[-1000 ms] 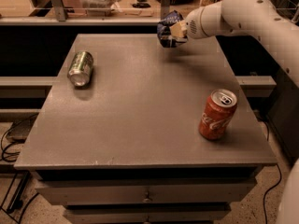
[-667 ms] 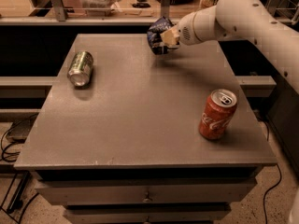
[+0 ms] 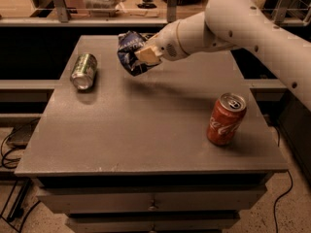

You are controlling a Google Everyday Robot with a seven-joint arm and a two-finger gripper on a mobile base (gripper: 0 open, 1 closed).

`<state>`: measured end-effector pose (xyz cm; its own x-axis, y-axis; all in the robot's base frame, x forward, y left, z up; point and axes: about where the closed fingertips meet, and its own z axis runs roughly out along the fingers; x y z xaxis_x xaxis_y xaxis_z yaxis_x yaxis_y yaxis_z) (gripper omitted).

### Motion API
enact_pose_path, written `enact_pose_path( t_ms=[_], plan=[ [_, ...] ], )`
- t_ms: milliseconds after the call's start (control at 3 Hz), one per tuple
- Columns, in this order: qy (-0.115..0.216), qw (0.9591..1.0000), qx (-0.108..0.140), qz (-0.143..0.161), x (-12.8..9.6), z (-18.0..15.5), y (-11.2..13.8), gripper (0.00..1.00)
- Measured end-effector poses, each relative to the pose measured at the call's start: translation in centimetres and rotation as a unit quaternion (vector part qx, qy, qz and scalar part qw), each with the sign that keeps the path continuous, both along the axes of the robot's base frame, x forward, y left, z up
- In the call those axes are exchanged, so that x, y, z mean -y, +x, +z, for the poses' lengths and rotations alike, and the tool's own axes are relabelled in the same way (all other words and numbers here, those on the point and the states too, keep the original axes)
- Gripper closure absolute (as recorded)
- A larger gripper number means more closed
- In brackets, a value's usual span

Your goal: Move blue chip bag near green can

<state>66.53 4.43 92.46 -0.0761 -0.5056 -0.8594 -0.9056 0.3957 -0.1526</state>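
My gripper (image 3: pixel 142 55) is shut on the blue chip bag (image 3: pixel 129 48), a crumpled dark navy bag with white lettering, and holds it above the far middle of the grey table (image 3: pixel 146 125). The green can (image 3: pixel 84 71) lies on its side at the far left of the table, its shiny top facing the camera. The bag hangs a short way to the right of the can, apart from it. My white arm reaches in from the upper right.
A red Coca-Cola can (image 3: pixel 226 119) stands upright at the right of the table, near its front edge. A shelf with a rail (image 3: pixel 97 21) runs behind the table. Cables (image 3: pixel 12 149) lie on the floor at the left.
My gripper has carried the blue chip bag leftwards, from the far right of the table toward the green can. Both cans have stayed where they were.
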Motion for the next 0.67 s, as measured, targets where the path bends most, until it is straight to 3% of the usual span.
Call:
enact_pose_path(
  t_ms=[333,667],
  plan=[
    [-0.003,0.9984,0.004,0.057,-2.6,0.2,-2.9,0.82],
    [-0.008,0.9952,-0.002,0.097,-4.6,-0.4,-4.9,0.58]
  ],
)
